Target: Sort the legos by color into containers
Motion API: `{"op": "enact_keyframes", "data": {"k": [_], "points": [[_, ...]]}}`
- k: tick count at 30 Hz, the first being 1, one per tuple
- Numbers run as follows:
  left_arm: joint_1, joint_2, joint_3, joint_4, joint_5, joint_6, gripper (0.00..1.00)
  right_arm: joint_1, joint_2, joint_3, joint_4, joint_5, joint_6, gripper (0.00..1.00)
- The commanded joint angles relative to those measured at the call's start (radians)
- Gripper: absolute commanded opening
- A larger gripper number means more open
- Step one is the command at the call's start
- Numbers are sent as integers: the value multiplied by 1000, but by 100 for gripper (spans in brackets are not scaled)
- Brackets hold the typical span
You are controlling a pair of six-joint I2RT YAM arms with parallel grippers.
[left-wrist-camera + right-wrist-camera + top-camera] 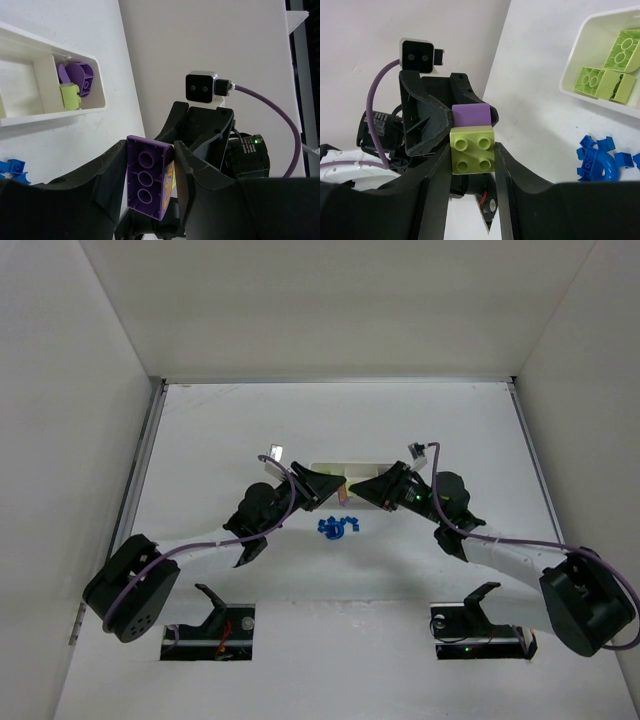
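Observation:
My left gripper (pixel 333 490) and right gripper (pixel 363 490) meet tip to tip in front of the white tray (pixel 335 469). In the left wrist view the left gripper (pixel 150 177) is shut on a purple brick (pixel 146 172). In the right wrist view the right gripper (pixel 472 156) is shut on a yellow-green brick (pixel 472 149), which sits against the purple brick (pixel 471 115) held by the left fingers. The tray's end compartment (pixel 50 114) holds purple pieces (pixel 80 75) and a yellow-green one (pixel 70 96). Another compartment (pixel 570 75) holds yellow-green bricks (pixel 607 75).
A small heap of blue bricks (pixel 340 527) lies on the table just in front of the tray, below the joined grippers; it also shows in the right wrist view (pixel 600 160) and the left wrist view (pixel 12 167). White walls enclose the table on three sides.

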Motion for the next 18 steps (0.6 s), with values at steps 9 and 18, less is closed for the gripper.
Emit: {"op": "enact_keyframes", "data": {"k": [9, 18], "points": [[55, -57, -44, 20, -24, 24, 18, -50, -89, -17, -8, 17, -25, 35], [64, -65, -48, 17, -24, 24, 18, -70, -107, -36, -13, 14, -26, 35]]}}
